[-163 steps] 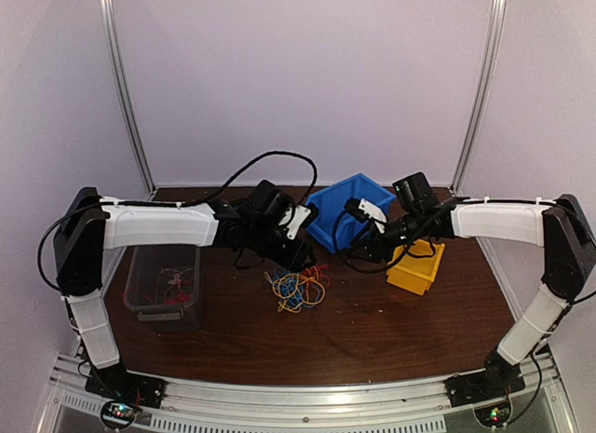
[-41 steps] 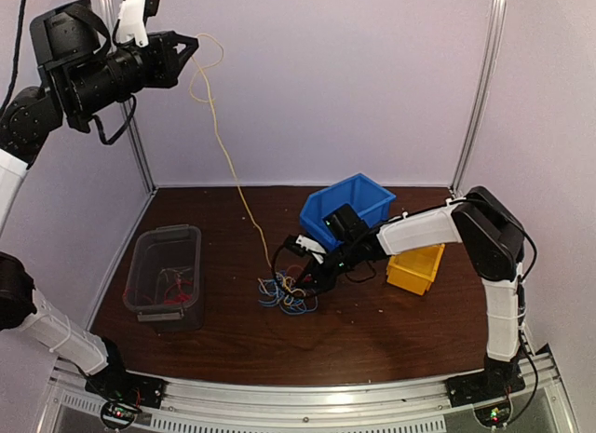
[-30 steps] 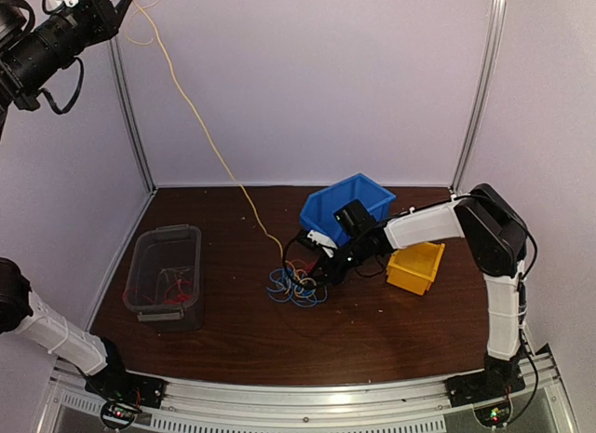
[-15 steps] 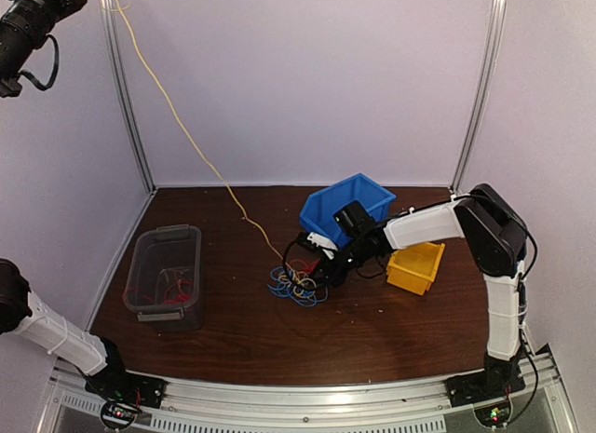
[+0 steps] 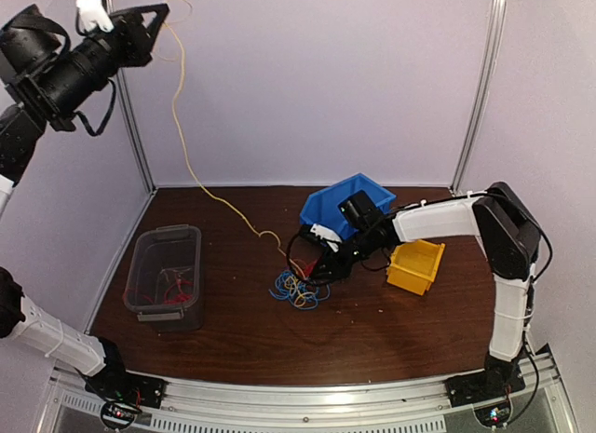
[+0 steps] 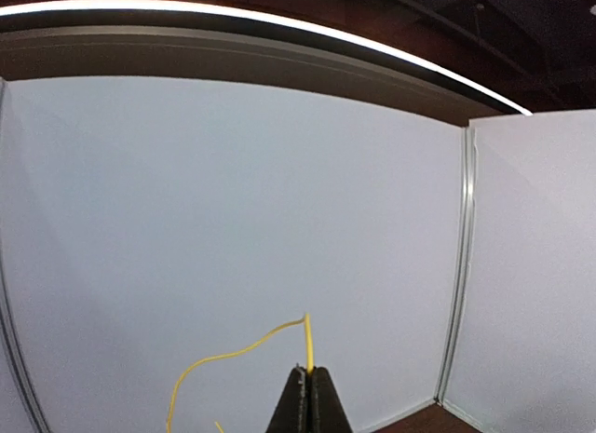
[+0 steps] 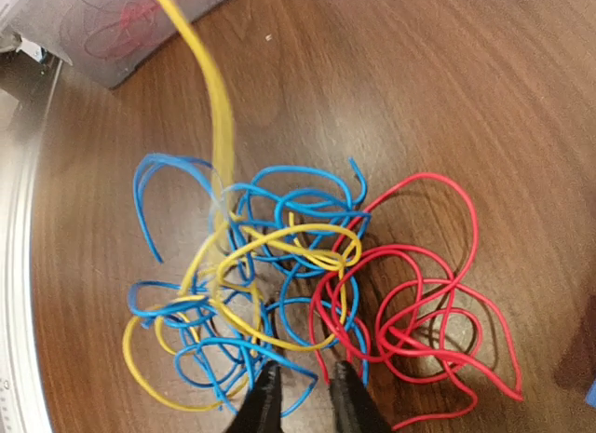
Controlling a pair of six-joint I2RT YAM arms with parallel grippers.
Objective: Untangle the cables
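Pinching the long thin yellow wire [image 5: 185,140], the closed left fingers [image 6: 294,410] hang high, far left; it slants down rightward into the curly red-blue-yellow cable tangle [image 7: 289,284] on the tabletop [image 5: 372,331]. The right fingers [image 7: 264,396], slightly parted and empty, hover just right of it.

Your cables [image 5: 298,289] lie heaped on the desk [image 5: 372,331], blue, yellow and red loops knotted together; one yellow strand [image 7: 222,116] rises, curving, high overhead.

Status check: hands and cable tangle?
Left hand shut on yellow cable, raised high. Right hand slightly open, low over tangle. Yellow runs down into it, not yet free.
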